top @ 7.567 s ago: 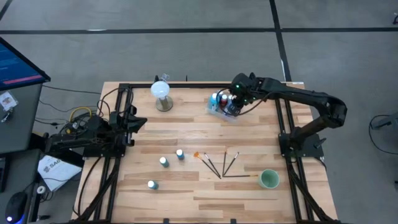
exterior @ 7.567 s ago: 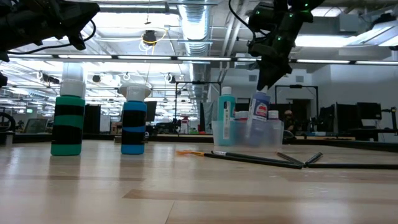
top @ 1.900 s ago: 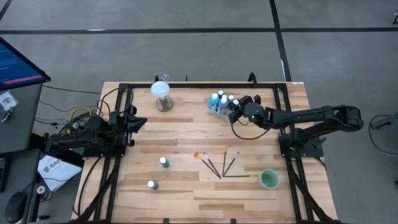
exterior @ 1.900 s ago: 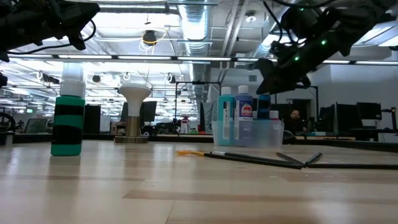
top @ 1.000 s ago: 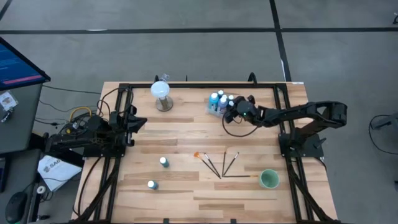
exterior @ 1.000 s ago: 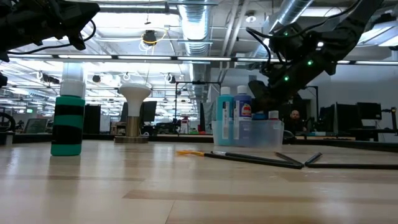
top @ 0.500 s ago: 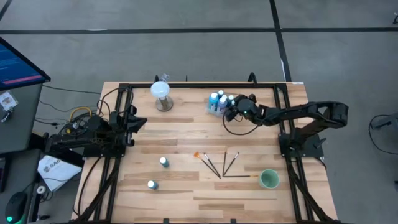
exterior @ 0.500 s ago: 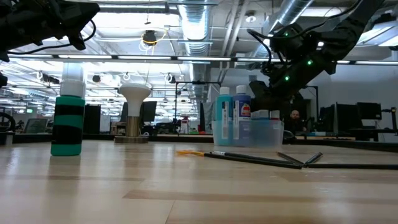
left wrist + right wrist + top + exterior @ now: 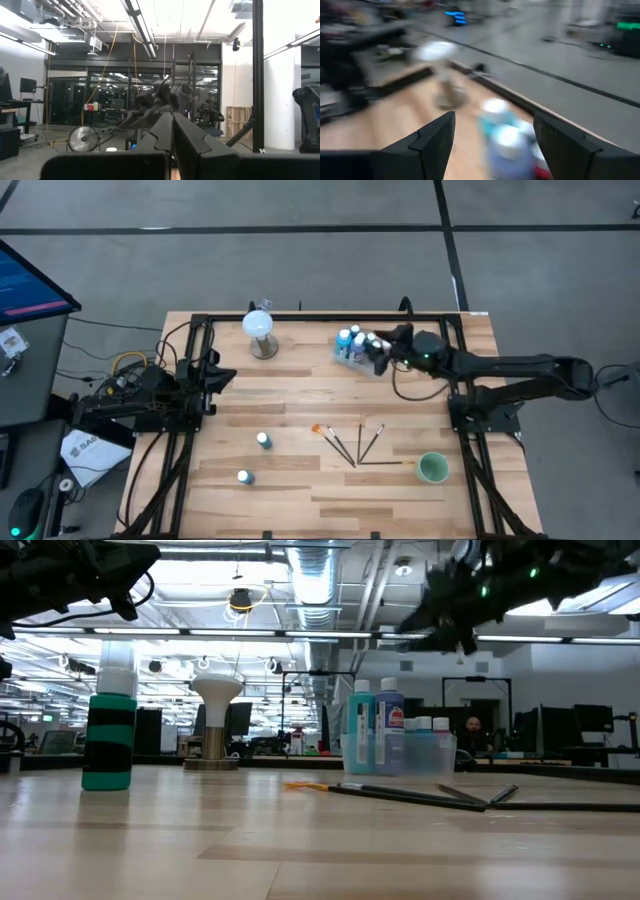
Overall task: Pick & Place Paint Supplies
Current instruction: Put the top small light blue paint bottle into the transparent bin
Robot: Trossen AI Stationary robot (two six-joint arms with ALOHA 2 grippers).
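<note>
1. Dark and stretched low across the pale wooden counter, the right arm reaches from its base toward the clear plastic bin at the far edge; the right gripper sits just beside the bin, its fingers spread wide and empty.
2. The left arm stays folded at the counter's left side, and its left gripper has fingers pressed together.
3. Since a second ago the right gripper has opened and backed off from the bin, and in the low view it has risen above the bottles.
4. White-capped blue and teal paint bottles stand in the bin; two teal ones remain on the counter, with thin dark-handled paintbrushes beside a green cup.
5. The right wrist view is blurred; the white globe on a round base shows there only as a smear.
</note>
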